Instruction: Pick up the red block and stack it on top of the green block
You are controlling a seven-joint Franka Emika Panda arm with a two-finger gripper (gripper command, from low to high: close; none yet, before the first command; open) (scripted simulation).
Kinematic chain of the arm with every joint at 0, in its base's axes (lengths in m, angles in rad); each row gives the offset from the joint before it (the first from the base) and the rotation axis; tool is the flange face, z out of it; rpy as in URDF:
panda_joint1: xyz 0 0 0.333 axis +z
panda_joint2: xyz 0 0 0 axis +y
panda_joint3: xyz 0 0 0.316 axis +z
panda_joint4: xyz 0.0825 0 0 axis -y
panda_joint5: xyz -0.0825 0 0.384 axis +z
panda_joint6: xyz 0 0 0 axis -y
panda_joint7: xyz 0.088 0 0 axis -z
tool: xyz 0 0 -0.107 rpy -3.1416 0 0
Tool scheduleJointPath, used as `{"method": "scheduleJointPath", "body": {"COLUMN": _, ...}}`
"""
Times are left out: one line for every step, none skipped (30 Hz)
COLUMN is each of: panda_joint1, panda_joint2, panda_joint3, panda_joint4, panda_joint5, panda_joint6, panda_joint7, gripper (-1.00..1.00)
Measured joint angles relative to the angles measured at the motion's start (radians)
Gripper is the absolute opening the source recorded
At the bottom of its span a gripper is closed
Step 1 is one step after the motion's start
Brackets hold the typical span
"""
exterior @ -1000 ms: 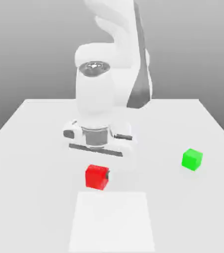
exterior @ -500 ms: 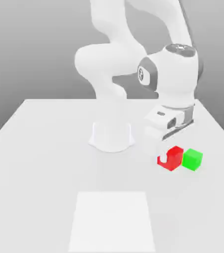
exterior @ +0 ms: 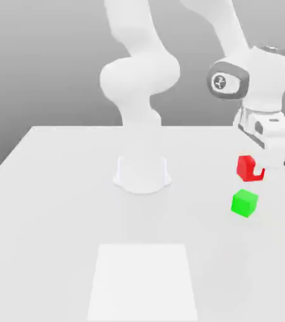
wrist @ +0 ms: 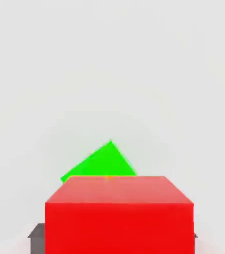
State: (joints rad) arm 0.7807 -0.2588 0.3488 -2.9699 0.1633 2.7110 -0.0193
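The end effector (exterior: 255, 171) is closed tight on the red block (exterior: 245, 168) — the picking up is done. The red block hangs over the tabletop (exterior: 63, 207), higher than the green block (exterior: 244, 204), which sits there with nothing on it. Left to do — line up, put red on green, let go.

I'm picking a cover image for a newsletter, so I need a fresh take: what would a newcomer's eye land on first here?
Probably the glossy bright red cube, held between the gripper's fingers and looming large in the hand view. Next comes the plain bright green cube, resting on the pale table toward the exterior view's right, below the red one in that picture.
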Motion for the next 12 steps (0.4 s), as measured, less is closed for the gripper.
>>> {"method": "scheduleJointPath", "body": {"panda_joint1": -0.011, "panda_joint2": 0.02, "panda_joint3": 0.007, "panda_joint4": 0.001, "panda_joint5": -0.016, "panda_joint6": 0.018, "panda_joint7": 0.01, "gripper": -1.0}}
{"method": "scheduleJointPath", "body": {"panda_joint1": -0.022, "panda_joint2": 0.04, "panda_joint3": 0.013, "panda_joint4": 0.002, "panda_joint5": -0.033, "panda_joint6": 0.037, "panda_joint7": 0.021, "gripper": -1.0}}
{"method": "scheduleJointPath", "body": {"panda_joint1": -0.032, "panda_joint2": 0.062, "panda_joint3": 0.019, "panda_joint4": 0.003, "panda_joint5": -0.05, "panda_joint6": 0.058, "panda_joint7": 0.033, "gripper": -1.0}}
{"method": "scheduleJointPath", "body": {"panda_joint1": -0.041, "panda_joint2": 0.084, "panda_joint3": 0.023, "panda_joint4": 0.004, "panda_joint5": -0.068, "panda_joint6": 0.079, "panda_joint7": 0.044, "gripper": -1.0}}
{"method": "scheduleJointPath", "body": {"panda_joint1": -0.05, "panda_joint2": 0.107, "panda_joint3": 0.027, "panda_joint4": 0.005, "panda_joint5": -0.085, "panda_joint6": 0.102, "panda_joint7": 0.056, "gripper": -1.0}}
{"method": "scheduleJointPath", "body": {"panda_joint1": -0.058, "panda_joint2": 0.131, "panda_joint3": 0.031, "panda_joint4": 0.005, "panda_joint5": -0.101, "panda_joint6": 0.125, "panda_joint7": 0.068, "gripper": -1.0}}
{"method": "scheduleJointPath", "body": {"panda_joint1": -0.065, "panda_joint2": 0.155, "panda_joint3": 0.034, "panda_joint4": 0.005, "panda_joint5": -0.118, "panda_joint6": 0.149, "panda_joint7": 0.079, "gripper": -1.0}}
{"method": "scheduleJointPath", "body": {"panda_joint1": -0.07, "panda_joint2": 0.179, "panda_joint3": 0.036, "panda_joint4": 0.005, "panda_joint5": -0.133, "panda_joint6": 0.174, "panda_joint7": 0.09, "gripper": -1.0}}
{"method": "scheduleJointPath", "body": {"panda_joint1": -0.073, "panda_joint2": 0.204, "panda_joint3": 0.035, "panda_joint4": 0.004, "panda_joint5": -0.148, "panda_joint6": 0.2, "panda_joint7": 0.1, "gripper": -1.0}}
{"method": "scheduleJointPath", "body": {"panda_joint1": -0.074, "panda_joint2": 0.23, "panda_joint3": 0.033, "panda_joint4": 0.003, "panda_joint5": -0.16, "panda_joint6": 0.226, "panda_joint7": 0.108, "gripper": -1.0}}
{"method": "scheduleJointPath", "body": {"panda_joint1": -0.073, "panda_joint2": 0.247, "panda_joint3": 0.03, "panda_joint4": 0.003, "panda_joint5": -0.167, "panda_joint6": 0.243, "panda_joint7": 0.113, "gripper": 1.0}}
{"method": "scheduleJointPath", "body": {"panda_joint1": -0.075, "panda_joint2": 0.247, "panda_joint3": 0.03, "panda_joint4": 0.003, "panda_joint5": -0.167, "panda_joint6": 0.243, "panda_joint7": 0.113, "gripper": 1.0}}
